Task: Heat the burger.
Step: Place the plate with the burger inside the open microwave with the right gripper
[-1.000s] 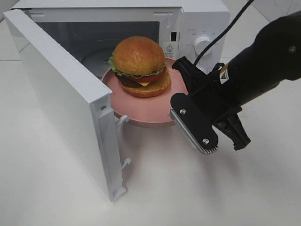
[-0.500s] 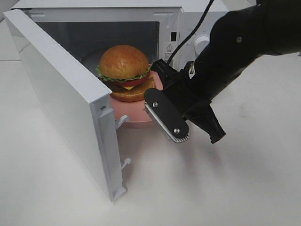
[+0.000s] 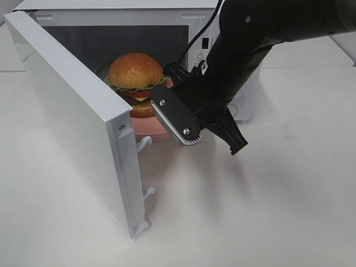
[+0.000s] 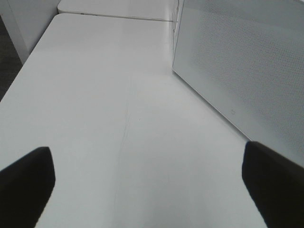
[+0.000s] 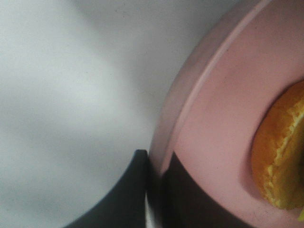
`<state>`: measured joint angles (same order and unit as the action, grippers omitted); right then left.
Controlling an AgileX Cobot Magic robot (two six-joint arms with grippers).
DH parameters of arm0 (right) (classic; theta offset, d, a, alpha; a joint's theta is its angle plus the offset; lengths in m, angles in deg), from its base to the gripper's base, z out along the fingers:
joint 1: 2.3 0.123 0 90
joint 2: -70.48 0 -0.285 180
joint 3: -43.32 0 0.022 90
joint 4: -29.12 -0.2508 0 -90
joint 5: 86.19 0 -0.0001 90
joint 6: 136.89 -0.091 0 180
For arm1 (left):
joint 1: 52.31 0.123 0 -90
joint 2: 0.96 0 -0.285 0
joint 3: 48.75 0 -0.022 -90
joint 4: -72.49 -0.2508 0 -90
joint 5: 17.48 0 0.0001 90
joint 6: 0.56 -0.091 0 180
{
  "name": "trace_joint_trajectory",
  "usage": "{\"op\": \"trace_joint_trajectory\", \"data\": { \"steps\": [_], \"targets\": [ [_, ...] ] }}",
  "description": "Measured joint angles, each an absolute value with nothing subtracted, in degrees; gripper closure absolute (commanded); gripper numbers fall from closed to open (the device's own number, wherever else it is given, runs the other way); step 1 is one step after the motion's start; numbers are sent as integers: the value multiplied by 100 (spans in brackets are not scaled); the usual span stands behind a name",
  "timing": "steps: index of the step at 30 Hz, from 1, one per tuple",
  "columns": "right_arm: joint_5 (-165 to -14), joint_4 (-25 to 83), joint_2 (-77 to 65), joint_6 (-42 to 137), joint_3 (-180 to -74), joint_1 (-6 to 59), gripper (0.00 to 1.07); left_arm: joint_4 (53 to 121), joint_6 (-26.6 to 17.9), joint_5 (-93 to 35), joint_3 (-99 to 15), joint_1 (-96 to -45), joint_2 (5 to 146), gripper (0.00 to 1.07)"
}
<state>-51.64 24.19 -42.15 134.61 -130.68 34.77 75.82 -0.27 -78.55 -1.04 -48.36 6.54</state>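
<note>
Resting upright on the pink plate [image 3: 146,127], the burger [image 3: 135,78] is seen from the high camera at the mouth of the microwave [image 3: 111,18], partly inside the dark cavity. The right gripper [image 3: 172,119] is laid against the plate's near rim, but the grip itself is hidden there by a broad black finger. It is settled only by the right wrist view, where two dark fingers [image 5: 126,194] are pressed together on the plate's thin rim, one on each side, with the lower bun's edge close by on the pink surface. The left gripper [image 4: 149,190] is caught by its own wrist camera alone. Its jaws are spread wide with nothing held between them, bare white table [image 4: 118,118] lies below, and a grey dotted panel [image 4: 237,61] stands upright to one side.

In the high view the open door [image 3: 72,117] is swung out on the left. Its inner edge and latch hooks [image 3: 146,142] are found just beside the plate's rim, so little room is left there. Open table is offered in front and to the right. The burger's dome is pointed straight up and its layers are stacked level. Being round, no sideways long axis is shown, and the stack's axis is held vertical.
</note>
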Motion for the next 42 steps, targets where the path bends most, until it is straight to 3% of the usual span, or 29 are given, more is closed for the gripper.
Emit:
{"op": "trace_joint_trajectory", "data": {
  "steps": [42],
  "targets": [
    [-4603,2746,-5900,12464,-15635,3477,107,7582,-27,-7855,-104,-4836,654,7]
  ]
}}
